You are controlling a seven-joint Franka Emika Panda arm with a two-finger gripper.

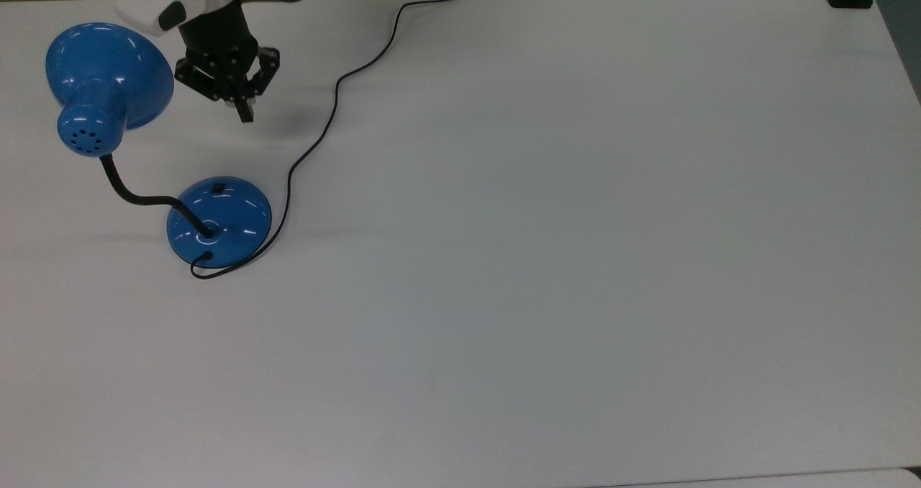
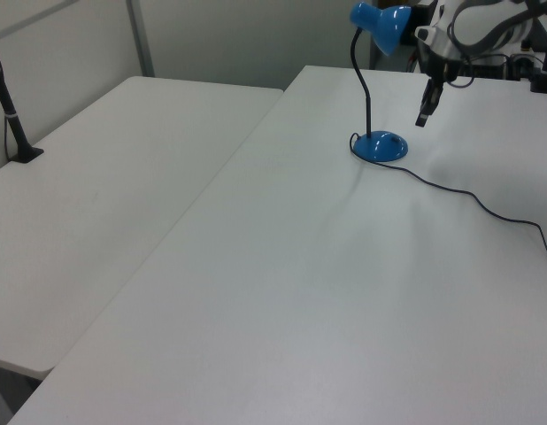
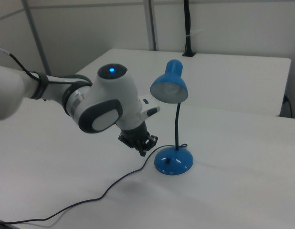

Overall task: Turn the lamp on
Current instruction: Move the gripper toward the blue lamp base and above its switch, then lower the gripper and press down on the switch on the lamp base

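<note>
Lamp stands near the table's far left corner in the top view; the gripper, fingers seemingly pressed together, hovers beside its base.

Even, soft overhead light, faint diffuse shadows on the white table, small glints on the lamp.

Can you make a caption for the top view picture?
Black two-finger gripper hovers near glossy blue desk lamp on white table.

Cord cut off at top view's upper edge, switch perhaps too small
</note>
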